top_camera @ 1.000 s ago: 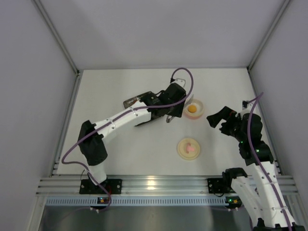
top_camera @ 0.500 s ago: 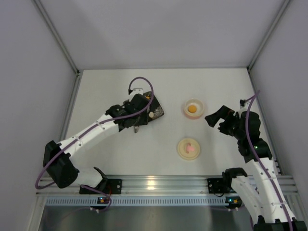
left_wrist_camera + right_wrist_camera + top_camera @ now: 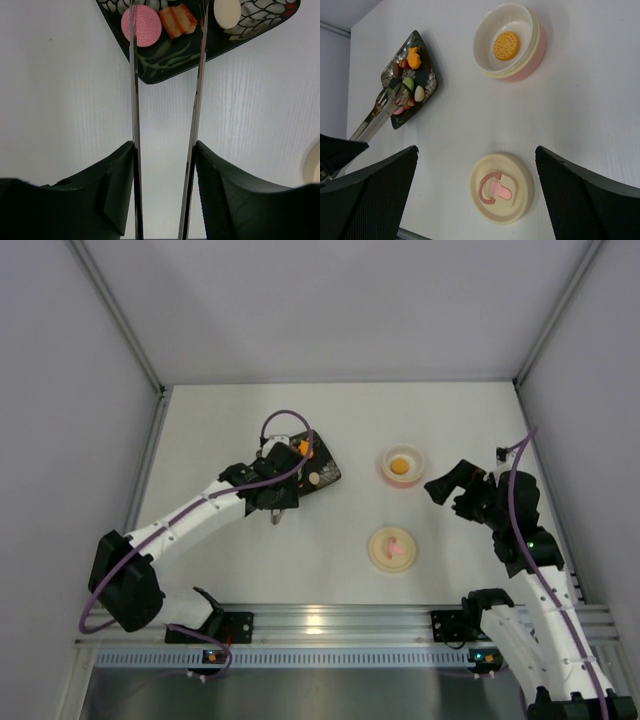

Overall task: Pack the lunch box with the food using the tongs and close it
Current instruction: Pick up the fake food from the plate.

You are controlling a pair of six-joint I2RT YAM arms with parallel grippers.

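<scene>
Overhead, tongs (image 3: 133,100) scarcely seen, wrist view shows left hand (image 3: 164,170) gripping them over food (image 3: 142,25) (right hand (image 3: 476,150) open, empty)

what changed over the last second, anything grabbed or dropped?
The left hand, gripping the tongs, swung back left from beside the lunch box to the plate. The tong tips now sit over the food there. Nothing visibly picked up or released. Unchanged: right hand open and parked, orange biscuit in the box, lid off.
</scene>
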